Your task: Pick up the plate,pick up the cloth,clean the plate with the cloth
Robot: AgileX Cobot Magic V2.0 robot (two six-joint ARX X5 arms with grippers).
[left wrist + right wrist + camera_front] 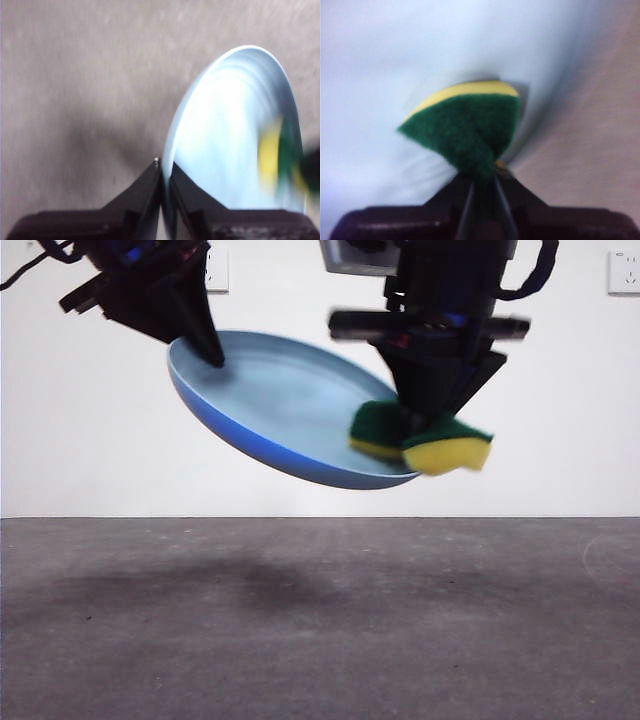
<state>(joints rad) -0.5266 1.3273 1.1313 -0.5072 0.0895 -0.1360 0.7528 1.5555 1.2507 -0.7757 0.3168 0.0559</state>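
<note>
Plate and sponge both held in the air, sponge pressed on the plate.

Front view: the left gripper (212, 352) pinches the tilted plate (270, 400) rim above the table (320, 630). The left wrist view shows its jaws clenched on the rim. Right wrist view: the right gripper (482, 182) grasps the cloth (465, 130), touching the plate's inside.

From my station I see a grey, lightly mottled counter (320, 640) running across the lower half of the front view, with a soft dark shadow (250, 585) lying on it left of centre. Behind it stands a plain white wall (90, 440). Two white wall sockets sit high on it, one near the top left (217, 270), one at the top right corner (623, 272).
</note>
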